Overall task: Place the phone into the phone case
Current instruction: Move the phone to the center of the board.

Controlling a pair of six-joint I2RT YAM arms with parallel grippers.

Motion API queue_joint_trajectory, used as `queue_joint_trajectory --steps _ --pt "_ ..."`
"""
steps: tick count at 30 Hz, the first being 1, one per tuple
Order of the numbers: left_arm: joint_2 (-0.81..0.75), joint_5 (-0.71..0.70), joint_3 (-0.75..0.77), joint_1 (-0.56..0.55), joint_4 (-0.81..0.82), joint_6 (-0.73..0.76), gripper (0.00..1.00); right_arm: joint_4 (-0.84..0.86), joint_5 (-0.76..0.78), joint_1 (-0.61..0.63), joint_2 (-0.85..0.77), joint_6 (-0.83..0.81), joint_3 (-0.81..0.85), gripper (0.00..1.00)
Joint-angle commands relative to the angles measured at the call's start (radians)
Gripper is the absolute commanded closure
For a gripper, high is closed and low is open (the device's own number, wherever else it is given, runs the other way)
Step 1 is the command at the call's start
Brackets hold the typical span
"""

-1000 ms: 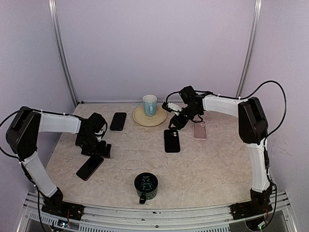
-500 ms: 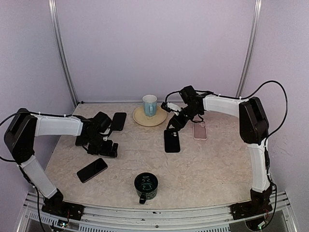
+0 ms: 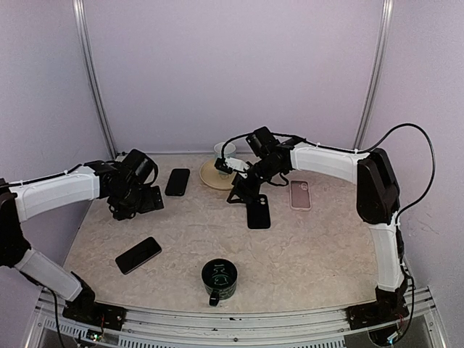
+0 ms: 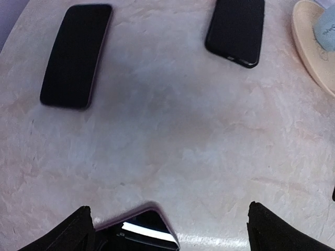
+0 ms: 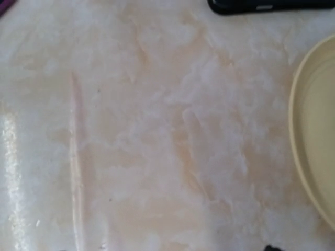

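From above, the left gripper (image 3: 140, 204) hangs wide apart and empty over the far left of the pale marbled table (image 3: 312, 246); the glossy black rectangular phone (image 3: 138, 254) lies flat near-left, well apart from the matte black phone case (image 3: 258, 211) at centre. The right gripper (image 3: 239, 192) hovers just left of that case, near the round cream plate (image 3: 209, 179). Left wrist: dark fingers (image 4: 65, 232) at both bottom corners, nothing held. Right wrist: bare table, plate rim, jaws apart and empty

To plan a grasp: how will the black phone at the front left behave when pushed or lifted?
The black phone lies flat and thin on the table, so a push probably slides it rather than tips it. Its smooth face looks slippery; gripping the edges seems safer.
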Motion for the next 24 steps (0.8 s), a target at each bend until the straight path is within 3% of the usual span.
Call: queue_joint_trajectory --steps 1,5,10,17,24 --pt "-0.133 -0.066 -0.100 -0.051 -0.155 -0.385 0.01 -0.025 0.032 -0.005 0.019 -0.015 0.030 0.22" --pt "-0.229 -0.123 -0.165 -0.104 -0.257 -0.634 0.01 -0.018 0.032 -0.004 0.018 -0.015 0.019 0.22" --pt "-0.206 -0.121 -0.210 -0.110 -0.370 -0.831 0.01 -0.016 0.049 -0.004 0.012 -0.020 0.007 0.22" --pt "-0.059 -0.071 -0.247 -0.095 -0.358 -0.861 0.01 0.016 0.063 -0.004 -0.004 -0.021 -0.040 0.21" --pt "-0.080 -0.037 -0.345 -0.063 -0.258 -0.855 0.01 0.019 0.085 -0.004 -0.003 -0.019 -0.049 0.21"
